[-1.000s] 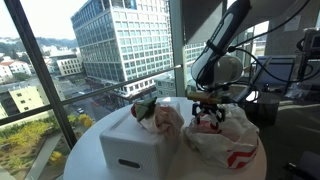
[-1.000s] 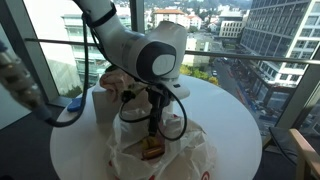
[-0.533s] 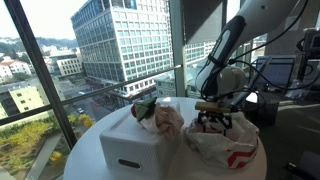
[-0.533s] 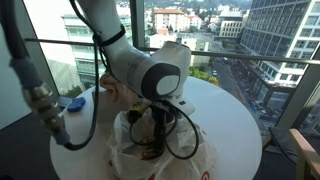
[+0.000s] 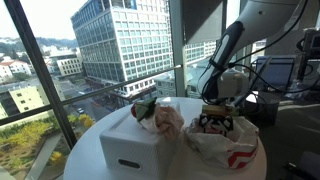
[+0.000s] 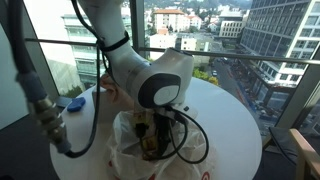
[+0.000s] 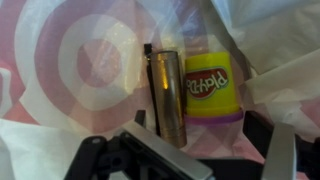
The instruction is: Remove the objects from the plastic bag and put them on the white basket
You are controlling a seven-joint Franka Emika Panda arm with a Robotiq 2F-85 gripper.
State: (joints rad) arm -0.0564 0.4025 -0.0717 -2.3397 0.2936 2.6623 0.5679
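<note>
Your gripper: jaws spread wide and holding nothing. In the wrist view its fingers stand at either side of the bottom edge.
Where you hang: lowered into the open mouth of the plastic bag, its crumpled white folds rising around the gripper in both exterior views.
Plastic bag: thin white plastic printed with red rings. It sits on the right part of the round white table, just beside the white basket.
In the bag, below you: a yellow Play-Doh tub lies on its side, purple lid toward you. A brownish cylinder lies just left of it, side by side; you cannot tell what that cylinder is.
White basket: boxy and smooth-sided, with a slot handle facing the camera. It stands to the left of the bag.
Already on the upturned basket: a pinkish-white soft item and a dark green one, heaped together at the end nearest the bag.
Your arm: its large joint fills the middle of an exterior view.
Backdrop: a glass wall with a tall office block beyond.
</note>
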